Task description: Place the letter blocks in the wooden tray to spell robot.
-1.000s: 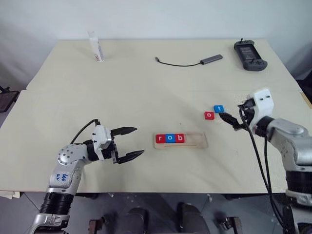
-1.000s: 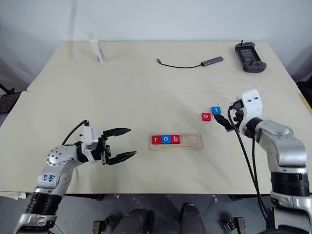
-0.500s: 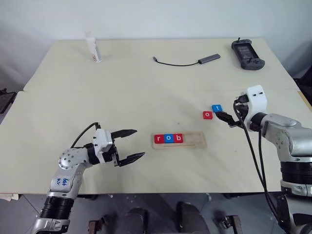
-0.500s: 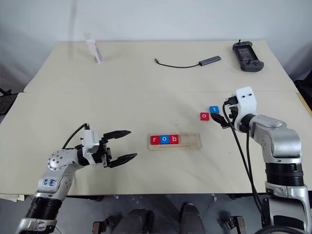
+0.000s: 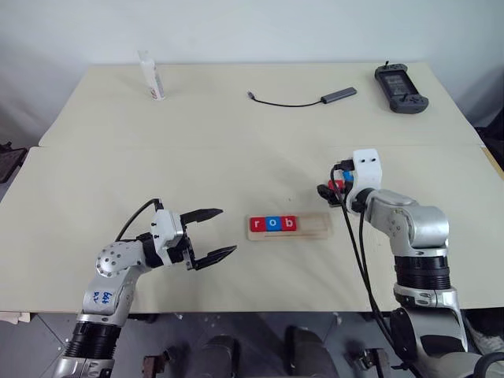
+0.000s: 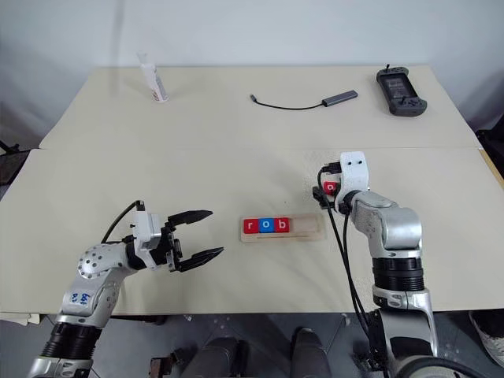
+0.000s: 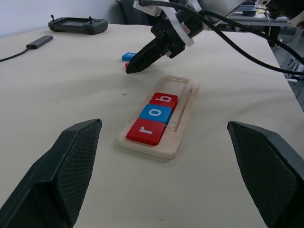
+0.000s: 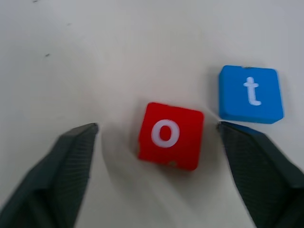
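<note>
Now right pincer (image 8: 154,178) astride red o block (image 8: 169,136), unclamped

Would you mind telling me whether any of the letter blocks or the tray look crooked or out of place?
Nothing looks damaged. In the wooden tray, r, o, b sit in line. The red o block lies slightly askew on the table beside the blue t block, both outside the tray.

Bright even light, blurred close-up

Beige table (image 5: 236,142), plain white wall (image 5: 236,27)
</note>
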